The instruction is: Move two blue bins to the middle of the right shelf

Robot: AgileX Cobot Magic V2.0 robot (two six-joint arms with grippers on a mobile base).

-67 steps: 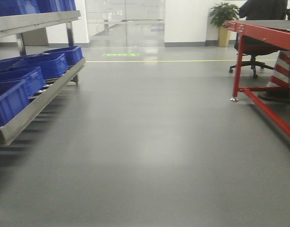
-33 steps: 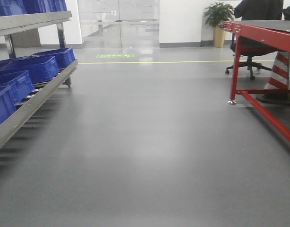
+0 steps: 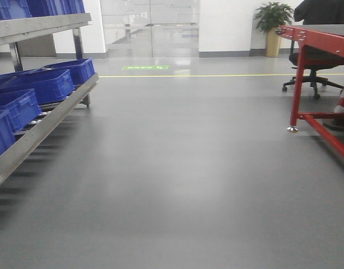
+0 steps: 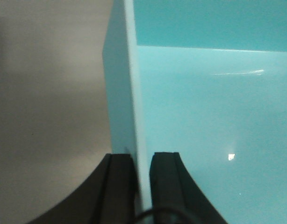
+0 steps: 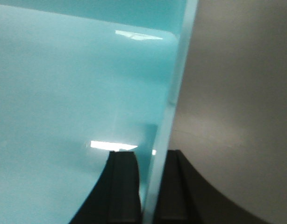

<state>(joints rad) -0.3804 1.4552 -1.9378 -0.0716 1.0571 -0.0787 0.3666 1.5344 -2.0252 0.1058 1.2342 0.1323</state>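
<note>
Firmly clenched on upright walls of the bin (image 4: pixel 209 116), left tool (image 4: pixel 141 159) and right tool (image 5: pixel 150 158), wall between jaws.

Bins (image 3: pixel 37 87) on a rack (image 3: pixel 49 120) at left, table (image 3: pixel 323 36) at right, seemingly a chair (image 3: pixel 316 60) behind it.

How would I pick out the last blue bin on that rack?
Find the metal rack on the left of the front view. Blue bins line its sloping lower level. The farthest bin stands beside the rack's upright post, with no bin beyond it.
</note>
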